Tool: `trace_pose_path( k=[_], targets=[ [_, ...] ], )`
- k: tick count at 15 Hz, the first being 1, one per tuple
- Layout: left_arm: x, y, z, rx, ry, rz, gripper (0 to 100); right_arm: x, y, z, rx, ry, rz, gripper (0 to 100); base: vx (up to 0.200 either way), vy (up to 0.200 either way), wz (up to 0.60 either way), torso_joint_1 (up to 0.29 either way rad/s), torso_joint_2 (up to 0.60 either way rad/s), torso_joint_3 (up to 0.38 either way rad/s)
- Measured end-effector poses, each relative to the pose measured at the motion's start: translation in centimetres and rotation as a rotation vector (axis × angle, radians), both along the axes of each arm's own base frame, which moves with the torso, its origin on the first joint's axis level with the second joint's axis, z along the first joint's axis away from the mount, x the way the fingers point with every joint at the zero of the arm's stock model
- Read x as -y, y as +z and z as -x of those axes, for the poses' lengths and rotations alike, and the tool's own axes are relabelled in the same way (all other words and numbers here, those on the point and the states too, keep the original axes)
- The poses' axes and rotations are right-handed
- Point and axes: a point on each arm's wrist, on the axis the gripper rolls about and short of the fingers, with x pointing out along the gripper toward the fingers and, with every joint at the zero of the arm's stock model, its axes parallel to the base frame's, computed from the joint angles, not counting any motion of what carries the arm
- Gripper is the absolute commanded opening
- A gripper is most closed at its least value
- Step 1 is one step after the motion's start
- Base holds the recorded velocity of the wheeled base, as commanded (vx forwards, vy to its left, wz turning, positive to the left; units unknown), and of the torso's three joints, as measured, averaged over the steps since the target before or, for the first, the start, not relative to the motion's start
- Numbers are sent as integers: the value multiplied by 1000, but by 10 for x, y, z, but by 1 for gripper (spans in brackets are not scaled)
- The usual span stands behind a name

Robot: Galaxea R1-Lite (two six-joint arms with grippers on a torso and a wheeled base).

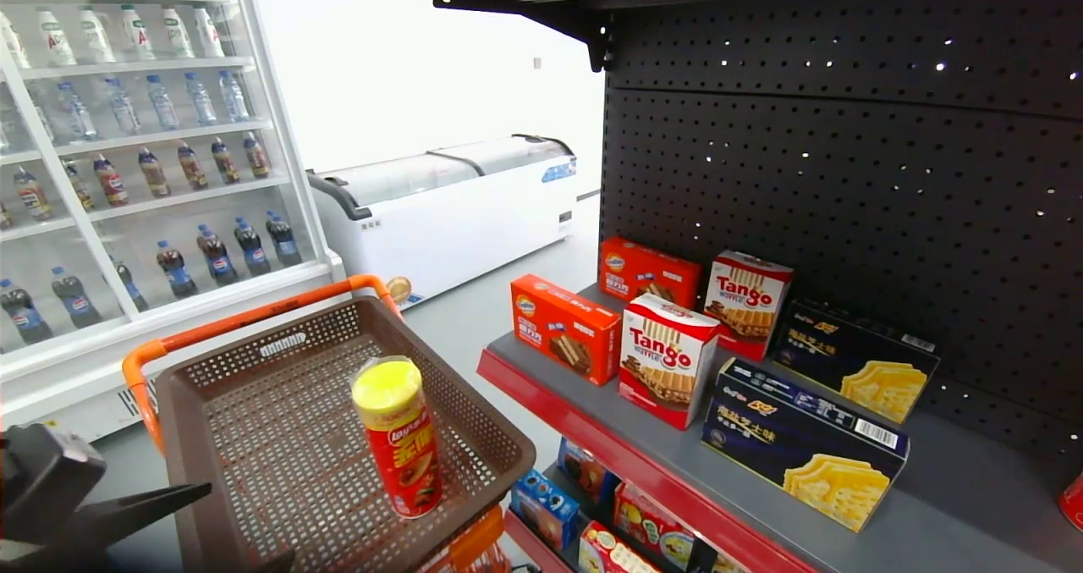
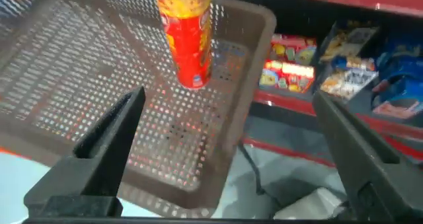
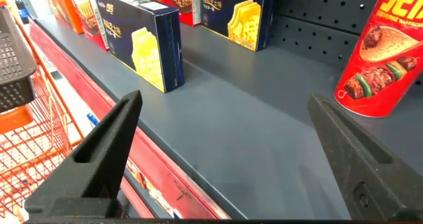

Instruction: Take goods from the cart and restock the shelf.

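A red chip can with a yellow lid stands upright in the brown cart basket. In the left wrist view the same can stands beyond my left gripper, which is open and empty, just outside the basket's near rim. One of its fingers shows at the lower left of the head view. My right gripper is open and empty above the grey shelf board. A second red can stands on that board beside the pegboard, also at the shelf's far right.
Orange boxes, red-and-white wafer boxes and navy boxes stand on the shelf. Bare board lies between the navy boxes and the second can. The cart's orange handle faces a drinks fridge. Lower shelves hold more goods.
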Motion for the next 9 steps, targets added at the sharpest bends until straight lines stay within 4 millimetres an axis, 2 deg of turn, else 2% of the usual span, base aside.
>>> trace_pose_path(
  k=[4,9],
  targets=[
    [2,-10,-43,-19,2,-37,100,0,0,0,0,0,0,100,0,0,0,0,0,0],
    [6,-36,-87,-97,3,-55,100,0,0,0,0,0,0,100,0,0,0,0,0,0]
  ],
)
